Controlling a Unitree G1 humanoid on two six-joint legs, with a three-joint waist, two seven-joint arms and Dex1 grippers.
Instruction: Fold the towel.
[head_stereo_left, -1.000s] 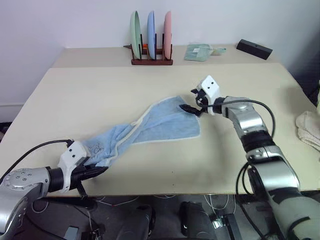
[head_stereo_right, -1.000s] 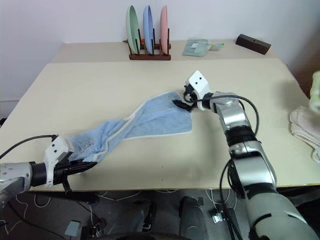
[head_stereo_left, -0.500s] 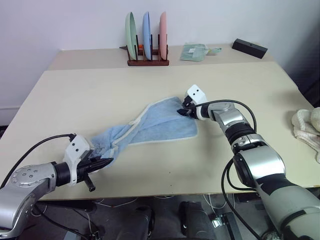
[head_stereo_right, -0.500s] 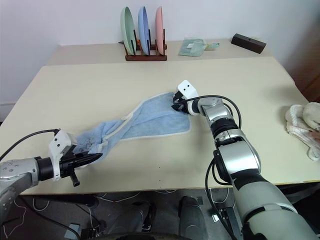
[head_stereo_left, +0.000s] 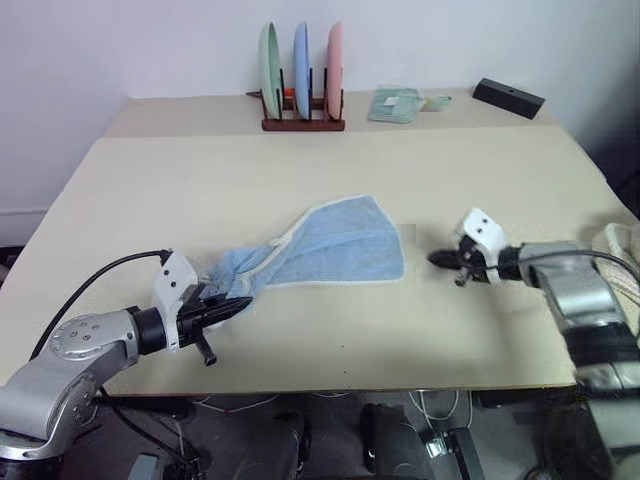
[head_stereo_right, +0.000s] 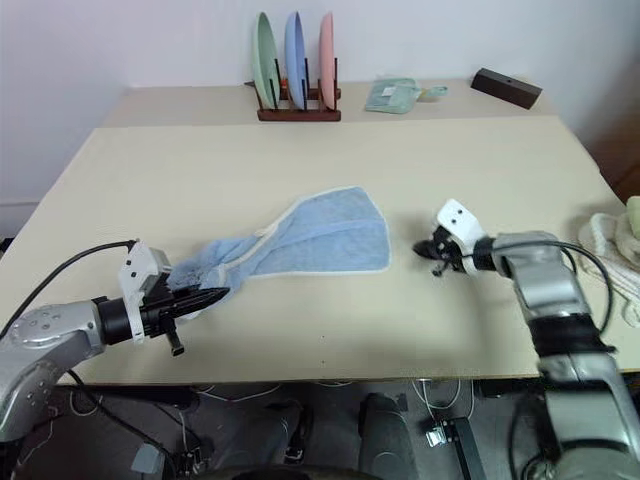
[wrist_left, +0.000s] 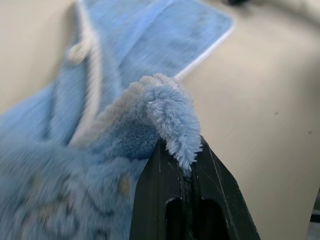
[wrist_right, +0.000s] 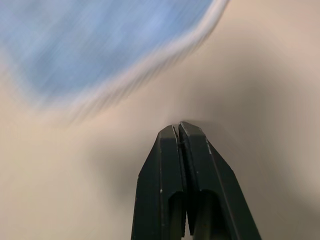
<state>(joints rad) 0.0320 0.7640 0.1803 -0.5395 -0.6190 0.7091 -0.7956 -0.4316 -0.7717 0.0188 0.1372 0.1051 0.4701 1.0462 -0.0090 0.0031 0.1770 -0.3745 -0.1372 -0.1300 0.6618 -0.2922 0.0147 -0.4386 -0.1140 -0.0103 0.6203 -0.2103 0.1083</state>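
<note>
Left end effector (head_stereo_left: 238, 306), near the table's (head_stereo_left: 330, 170) front edge, is clamped on a bunched corner of the towel (head_stereo_left: 340, 245). The towel trails from that grip toward the table's middle, its wider end lying flat. Right end effector (head_stereo_left: 437, 259) is closed, empty, just beside the towel's flat end, apart from it.

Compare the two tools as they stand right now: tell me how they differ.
The left tool is shut on a bunched end of the towel; the right tool is shut on nothing. The left sits at the towel's near-left end; the right hangs over bare table, apart from the towel's right edge. Both have black fingers, closed.
</note>
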